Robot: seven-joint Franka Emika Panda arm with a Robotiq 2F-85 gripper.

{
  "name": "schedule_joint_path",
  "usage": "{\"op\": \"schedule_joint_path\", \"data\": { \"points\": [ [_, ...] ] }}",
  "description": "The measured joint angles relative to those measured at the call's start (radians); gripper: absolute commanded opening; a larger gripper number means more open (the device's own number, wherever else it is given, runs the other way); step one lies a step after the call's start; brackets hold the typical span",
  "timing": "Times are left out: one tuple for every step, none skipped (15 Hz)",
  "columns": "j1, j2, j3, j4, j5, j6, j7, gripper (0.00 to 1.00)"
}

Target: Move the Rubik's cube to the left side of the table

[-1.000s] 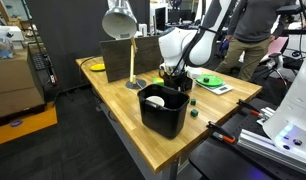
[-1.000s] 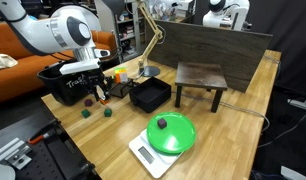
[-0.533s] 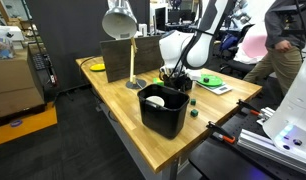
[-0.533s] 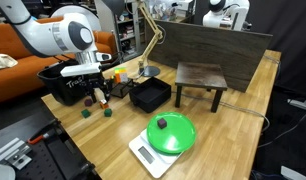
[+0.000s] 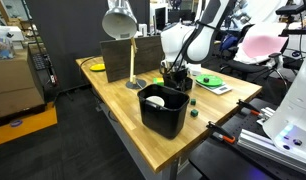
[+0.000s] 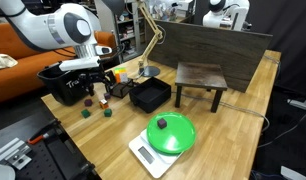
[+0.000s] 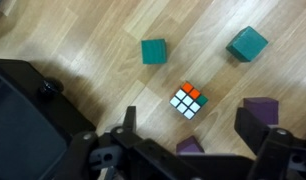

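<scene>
— Shift since last check?
— Gripper (image 7: 193, 122) has risen slightly. Jaws wide open, empty; Rubik's cube (image 7: 188, 101) on table (image 7: 93, 30) between them.
— Surroundings?
— Purple block (image 7: 261, 106) beside, teal block (image 7: 153, 51) beyond. Black bin (image 5: 165, 120) holds white object (image 5: 153, 99).

In the wrist view the Rubik's cube (image 7: 188, 101) lies on the table (image 7: 73, 35) — a block (image 7: 153, 51) up-left of it, another block (image 7: 247, 44) up-right, a bin (image 7: 23, 125) at the left edge.

Black bin (image 5: 164, 110), desk lamp (image 5: 120, 20) behind; green plate (image 6: 179, 138) on white scale (image 6: 144, 157); small dark stool (image 6: 201, 78); teal block (image 7: 153, 51).
</scene>
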Motion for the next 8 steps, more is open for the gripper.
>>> {"op": "schedule_joint_path", "data": {
  "points": [
    [0.0,-0.025,0.0,-0.013,0.013,0.002,0.0,1.0],
    [0.0,-0.056,0.0,-0.03,0.027,0.005,0.003,1.0],
    [0.0,-0.091,0.0,-0.048,0.04,0.008,0.007,1.0],
    [0.0,-0.13,-0.001,-0.07,0.051,0.009,0.015,1.0],
    [-0.001,-0.174,-0.002,-0.092,0.06,0.009,0.026,1.0],
    [-0.002,-0.221,-0.003,-0.117,0.07,0.009,0.037,1.0],
    [-0.002,-0.27,-0.003,-0.142,0.081,0.008,0.047,1.0],
    [-0.003,-0.316,-0.003,-0.166,0.094,0.004,0.053,1.0]
  ]
}}
